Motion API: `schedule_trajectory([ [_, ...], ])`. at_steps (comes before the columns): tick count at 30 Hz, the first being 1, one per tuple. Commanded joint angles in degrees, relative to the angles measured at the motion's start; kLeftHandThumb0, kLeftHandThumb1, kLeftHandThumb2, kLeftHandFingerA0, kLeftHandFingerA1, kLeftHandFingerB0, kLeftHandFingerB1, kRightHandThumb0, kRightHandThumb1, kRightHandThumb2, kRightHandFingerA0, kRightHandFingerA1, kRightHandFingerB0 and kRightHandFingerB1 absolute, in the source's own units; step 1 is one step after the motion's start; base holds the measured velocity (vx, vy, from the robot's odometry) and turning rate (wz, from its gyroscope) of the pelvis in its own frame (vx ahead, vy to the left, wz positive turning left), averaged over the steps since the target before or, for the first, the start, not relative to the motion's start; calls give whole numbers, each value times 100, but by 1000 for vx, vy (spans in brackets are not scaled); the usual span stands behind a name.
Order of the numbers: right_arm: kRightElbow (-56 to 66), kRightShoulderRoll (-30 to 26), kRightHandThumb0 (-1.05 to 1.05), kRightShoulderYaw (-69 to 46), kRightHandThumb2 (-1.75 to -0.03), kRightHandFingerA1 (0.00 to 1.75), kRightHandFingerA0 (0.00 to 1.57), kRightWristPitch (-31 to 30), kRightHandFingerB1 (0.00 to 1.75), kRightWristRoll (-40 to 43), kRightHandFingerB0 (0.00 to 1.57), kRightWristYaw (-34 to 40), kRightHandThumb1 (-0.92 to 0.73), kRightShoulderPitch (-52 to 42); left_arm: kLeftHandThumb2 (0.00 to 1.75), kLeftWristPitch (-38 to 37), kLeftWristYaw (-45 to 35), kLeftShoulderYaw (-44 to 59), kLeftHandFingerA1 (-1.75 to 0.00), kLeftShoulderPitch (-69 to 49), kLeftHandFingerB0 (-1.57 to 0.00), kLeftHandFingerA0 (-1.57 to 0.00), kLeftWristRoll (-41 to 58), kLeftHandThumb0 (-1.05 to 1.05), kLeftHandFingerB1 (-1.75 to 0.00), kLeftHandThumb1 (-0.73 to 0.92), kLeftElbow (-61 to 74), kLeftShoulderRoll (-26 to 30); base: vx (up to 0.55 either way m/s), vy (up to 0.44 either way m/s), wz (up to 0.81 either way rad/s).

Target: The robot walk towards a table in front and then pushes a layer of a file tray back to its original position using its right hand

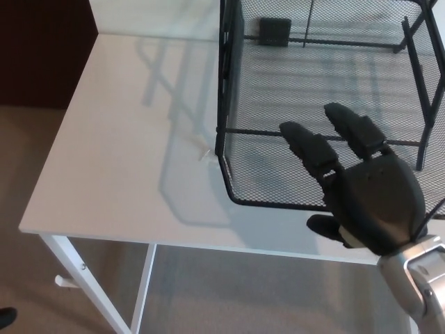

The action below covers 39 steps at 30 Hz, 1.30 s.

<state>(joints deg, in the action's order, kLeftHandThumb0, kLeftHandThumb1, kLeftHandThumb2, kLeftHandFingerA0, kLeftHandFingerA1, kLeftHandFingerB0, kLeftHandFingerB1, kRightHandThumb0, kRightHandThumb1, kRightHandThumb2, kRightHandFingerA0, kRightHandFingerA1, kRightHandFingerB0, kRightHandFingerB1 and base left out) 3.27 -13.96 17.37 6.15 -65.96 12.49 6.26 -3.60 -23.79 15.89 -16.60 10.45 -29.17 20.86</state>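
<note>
A black wire-mesh file tray (pixel 327 90) stands on the white bench (pixel 125 153); its lowest layer (pixel 268 177) sticks out toward the bench's front edge.

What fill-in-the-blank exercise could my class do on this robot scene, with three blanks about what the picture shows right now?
1. The black mesh file tray stands on a table whose top is ____ in colour.
2. The hand on the tray's front edge is the robot's ____ hand.
3. The hand's two long fingers are ____, not curled into a fist.

Missing words: white; right; stretched out
</note>
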Motion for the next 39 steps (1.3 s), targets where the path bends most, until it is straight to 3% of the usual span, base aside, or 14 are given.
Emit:
schedule_trajectory([
  [1, -459, -108, -52, 36, -54, 32, 2, -193, 26, 164, 7, 1, -46, 259, 54, 39, 0, 10, -42, -67, -43, -41, -28, -6, -34, 49, 107, 79, 0, 0, 0],
  [4, -704, -107, -51, 83, -74, 21, 3, -255, 29, 188, 3, -36, -33, 456, 54, 28, 17, 13, -42, -2, -42, -42, -48, -6, -34, 48, 1, 84, 0, 0, 0],
  [5, -742, -109, -51, 92, -59, 28, 2, -262, 25, 208, 8, -31, -46, 493, 54, 30, 27, 14, -43, -10, -42, -43, -53, -5, -34, 48, 16, 80, 0, 0, 0],
  [7, -915, -85, -51, 106, -53, 29, 4, -300, 25, 254, 11, -16, -43, 691, 54, 15, 46, -11, -42, -24, -43, -43, -107, -8, -34, 47, 47, 99, 0, 0, 0],
  [10, -1139, -83, -52, 135, -53, 29, 4, -369, 26, 265, 10, 16, -42, 909, 54, 78, 2, 24, -42, -41, -43, -42, -27, -4, -34, 49, 113, 68, 0, 0, 0],
  [12, -1293, -77, -52, 169, -72, 22, 6, -452, 25, 267, 7, -11, -34, 1055, 54, 57, -1, 34, -42, -50, -44, -41, -24, -4, -34, 49, 100, 67, 0, 0, 0],
  [15, -1533, -58, -55, 196, -53, 29, 2, -541, 26, 313, 6, -72, -41, 1340, 54, 74, 19, 20, -43, -57, -44, -42, -44, -5, -34, 49, 130, 64, 0, 0, 0],
  [19, -1766, -36, -48, 233, -73, 18, 1, -560, 26, 483, 5, -169, -32, 1710, 55, 62, 2, 21, -43, -27, -44, -41, -42, -5, -34, 50, 118, 76, 0, 0, 0],
  [23, -1889, -54, -51, 275, -73, 14, 0, -578, 25, 566, 5, -167, -34, 1863, 55, 145, -9, 27, -43, -76, -44, -41, -1, -7, -34, 49, 211, 48, 0, 0, 0],
  [27, -1922, 14, -52, 350, -53, 26, 2, -611, 26, 516, 12, -21, -42, 2085, 54, 126, 39, 8, -43, -61, -44, -42, -57, -4, -34, 49, 215, 62, 0, 0, 0],
  [34, -1878, 28, -49, 461, -70, 18, 2, -787, 26, 509, 8, -128, -34, 2121, 54, 155, 62, -17, -42, -103, -44, -41, -84, -6, -34, 48, 282, 58, 0, 0, 0],
  [35, -1898, 28, -48, 476, -53, 24, 2, -754, 25, 528, 11, -25, -42, 2032, 54, 135, 51, -29, -42, -102, -43, -42, -102, -6, -34, 48, 287, 73, 0, 0, 0],
  [36, -1834, 17, -52, 489, -71, 15, 1, -742, 27, 548, 8, -22, -35, 1951, 54, 143, 56, -41, -42, -92, -43, -42, -124, -7, -34, 48, 288, 91, 0, 0, 0],
  [39, -1559, -53, -62, 506, -72, 1, 0, -702, 16, 617, 11, -154, -40, 1734, 54, 130, 34, -37, -42, -51, -44, -42, -108, -6, -34, 48, 227, 90, 0, 0, 0],
])
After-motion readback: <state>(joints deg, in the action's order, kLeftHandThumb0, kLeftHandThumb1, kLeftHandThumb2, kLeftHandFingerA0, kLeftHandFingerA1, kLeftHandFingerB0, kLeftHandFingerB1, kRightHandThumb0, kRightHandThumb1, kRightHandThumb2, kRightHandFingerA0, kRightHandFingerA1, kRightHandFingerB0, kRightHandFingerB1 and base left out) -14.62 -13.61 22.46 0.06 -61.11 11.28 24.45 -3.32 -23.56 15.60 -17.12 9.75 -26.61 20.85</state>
